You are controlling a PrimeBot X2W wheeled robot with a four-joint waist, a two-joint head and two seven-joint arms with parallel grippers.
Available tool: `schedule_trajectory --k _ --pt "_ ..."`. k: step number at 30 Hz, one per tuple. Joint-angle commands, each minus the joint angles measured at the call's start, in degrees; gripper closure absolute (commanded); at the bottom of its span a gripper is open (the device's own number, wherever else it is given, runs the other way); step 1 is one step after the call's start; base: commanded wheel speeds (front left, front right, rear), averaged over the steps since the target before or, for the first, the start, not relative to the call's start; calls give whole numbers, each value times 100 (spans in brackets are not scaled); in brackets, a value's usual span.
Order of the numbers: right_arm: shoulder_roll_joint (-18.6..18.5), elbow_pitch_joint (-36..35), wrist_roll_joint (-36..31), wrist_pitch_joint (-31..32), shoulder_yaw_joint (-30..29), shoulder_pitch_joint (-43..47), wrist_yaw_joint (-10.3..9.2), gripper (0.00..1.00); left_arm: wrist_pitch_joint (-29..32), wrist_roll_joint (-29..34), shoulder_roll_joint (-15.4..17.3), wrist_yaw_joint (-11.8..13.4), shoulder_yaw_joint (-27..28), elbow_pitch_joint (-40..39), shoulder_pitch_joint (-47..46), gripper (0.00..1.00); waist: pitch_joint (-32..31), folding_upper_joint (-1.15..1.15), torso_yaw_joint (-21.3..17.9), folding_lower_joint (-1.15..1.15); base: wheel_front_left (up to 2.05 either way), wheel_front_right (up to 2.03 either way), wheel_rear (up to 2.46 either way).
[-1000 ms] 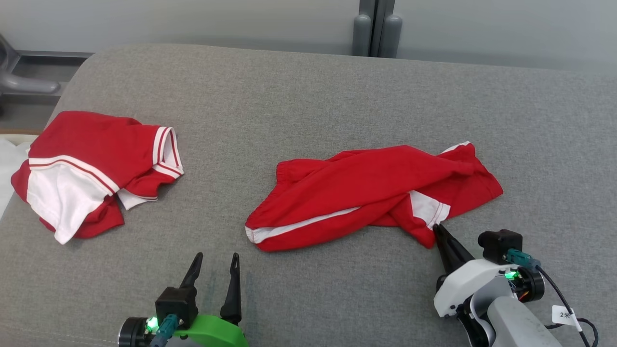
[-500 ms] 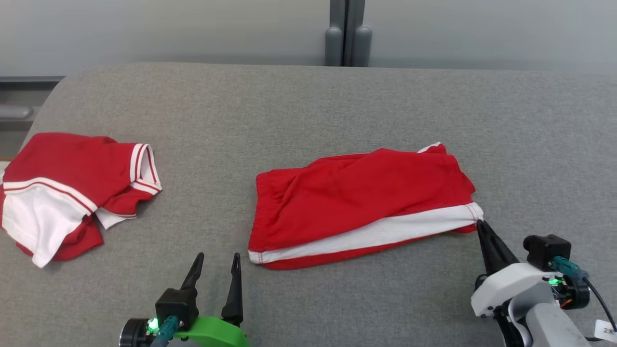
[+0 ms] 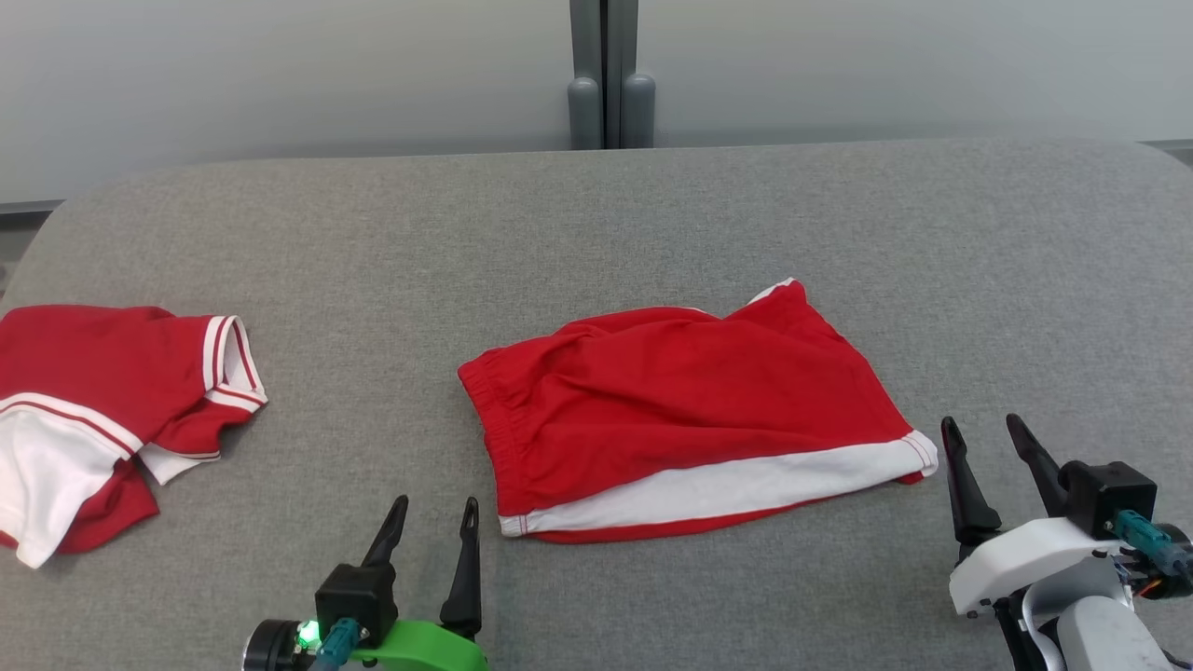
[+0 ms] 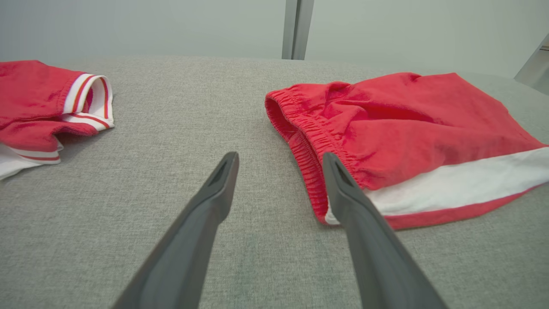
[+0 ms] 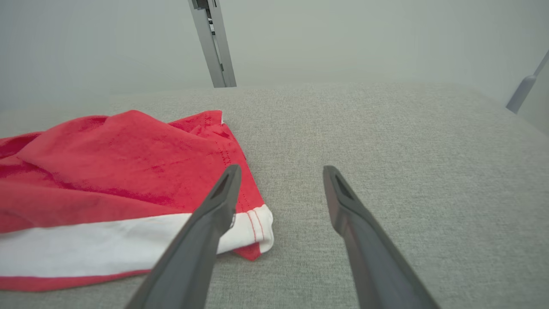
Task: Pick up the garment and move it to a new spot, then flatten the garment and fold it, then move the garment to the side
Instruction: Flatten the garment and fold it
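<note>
The red shorts [image 3: 690, 410] lie spread out near the middle of the grey fabric-covered counter [image 3: 596, 233]. The elastic waistband is towards the robot's left and a white band runs along the near edge. The cloth is rumpled across the top, and whether it is one layer or doubled over is hard to make out. A thin red strip peeks out below the white band.

A second red-and-white garment [image 3: 102, 410] sits well apart on the left. The head view's edge cuts it off, so its full shape stays unclear.

The left gripper [image 3: 435, 503] is spread wide with nothing between its fingers, near the waistband corner. In the left wrist view one finger [image 4: 360, 223] crosses in front of that corner and hides it, so I cannot tell if it touches.

The right gripper [image 3: 981, 424] is also spread wide and empty, just beside the hem corner of the shorts. In the right wrist view its finger [image 5: 206, 231] covers part of the white band, and contact there is uncertain too.
</note>
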Motion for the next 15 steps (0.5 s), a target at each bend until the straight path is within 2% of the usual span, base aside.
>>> schedule_trajectory --k 1,7,15 --pt "35 -219 -176 -3 -39 95 -6 0 -3 95 20 36 21 -30 8 0 -6 -1 -12 0 0 0 0" --pt "248 -919 -592 -2 -50 339 -6 0 -3 407 20 26 86 -95 38 0 -130 -1 -60 0 0 0 0" --pt "292 -730 -473 -2 99 651 -7 0 -3 525 20 0 108 -42 309 0 -396 -1 -140 0 0 0 0"
